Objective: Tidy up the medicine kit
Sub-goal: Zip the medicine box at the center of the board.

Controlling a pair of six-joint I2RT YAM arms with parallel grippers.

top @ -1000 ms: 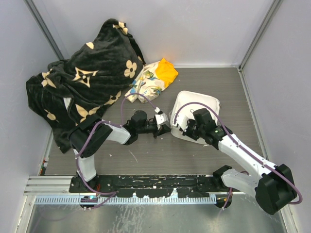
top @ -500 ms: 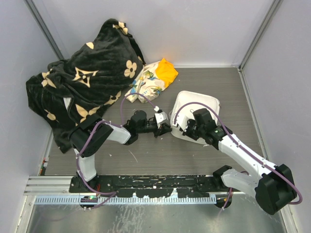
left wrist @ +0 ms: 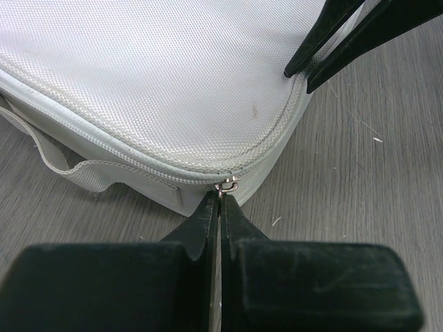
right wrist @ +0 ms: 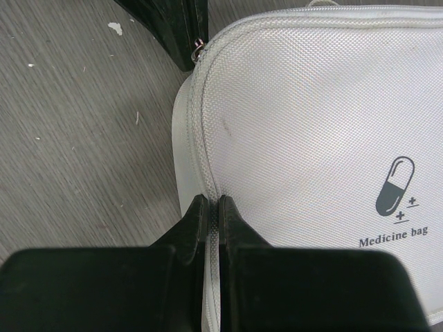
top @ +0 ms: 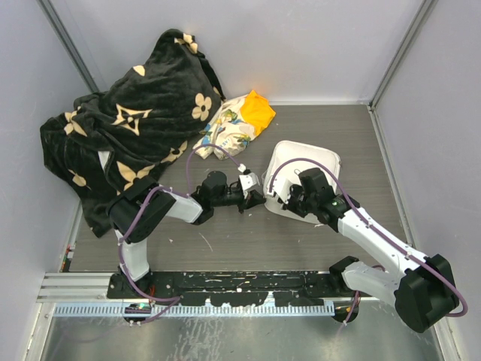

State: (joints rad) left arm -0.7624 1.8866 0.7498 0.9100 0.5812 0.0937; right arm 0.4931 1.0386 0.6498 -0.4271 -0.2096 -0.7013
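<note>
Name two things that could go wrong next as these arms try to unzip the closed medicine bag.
1. The left gripper is shut right at the tiny zip pull, whose ring shows beyond the tips; it may slip off when pulled.
2. The right gripper touches only the rim seam of the medicine kit, so the case could slide or lift rather than unzip.

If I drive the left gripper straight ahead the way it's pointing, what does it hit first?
The zipper pull on the corner of the medicine kit. The shut tips of the left gripper sit right at it, with the kit's side wall just behind.
</note>
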